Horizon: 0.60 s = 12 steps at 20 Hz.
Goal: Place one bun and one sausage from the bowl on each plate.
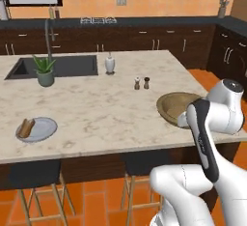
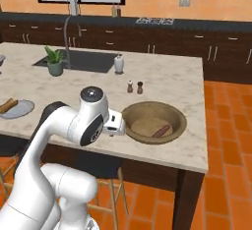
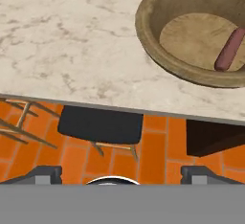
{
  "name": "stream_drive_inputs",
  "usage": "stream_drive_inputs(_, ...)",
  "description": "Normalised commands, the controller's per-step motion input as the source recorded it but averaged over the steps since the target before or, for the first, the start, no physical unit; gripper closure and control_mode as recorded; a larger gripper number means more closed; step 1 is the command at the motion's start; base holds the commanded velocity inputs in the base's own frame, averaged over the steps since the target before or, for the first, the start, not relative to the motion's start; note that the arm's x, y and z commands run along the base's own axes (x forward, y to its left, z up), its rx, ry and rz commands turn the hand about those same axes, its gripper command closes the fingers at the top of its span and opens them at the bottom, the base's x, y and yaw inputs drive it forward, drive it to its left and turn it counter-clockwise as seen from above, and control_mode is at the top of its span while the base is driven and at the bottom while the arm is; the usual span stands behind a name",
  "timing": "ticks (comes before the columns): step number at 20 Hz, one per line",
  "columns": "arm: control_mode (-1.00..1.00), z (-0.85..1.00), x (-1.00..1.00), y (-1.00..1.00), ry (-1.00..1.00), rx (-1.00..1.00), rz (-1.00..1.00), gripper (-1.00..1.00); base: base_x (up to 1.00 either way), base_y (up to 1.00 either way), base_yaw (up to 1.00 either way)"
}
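Observation:
The olive-brown bowl sits near the counter's front right corner. One reddish sausage lies on its floor. At the far left a grey plate carries a brown bun with a sausage; I cannot separate the two. My gripper hangs open and empty over the counter's front edge, just left of the bowl. Its white hand is close beside the bowl's rim.
Salt and pepper shakers stand behind the bowl. A white bottle, a potted plant and the sink are further back left. A dark stool stands below the counter edge under my hand.

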Motion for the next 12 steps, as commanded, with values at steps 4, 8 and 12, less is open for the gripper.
stream_drive_inputs(4,1.0,0.0,0.0,0.0,0.0,0.0,0.0,-1.0,0.6,-0.69,-0.09)
stream_drive_inputs(8,1.0,0.0,0.0,0.0,0.0,0.0,0.0,-1.0,0.59,-0.42,-0.12)
stream_drive_inputs(12,-1.0,-0.3,0.71,-0.22,0.36,0.0,-0.14,-1.0,0.0,0.0,0.0)
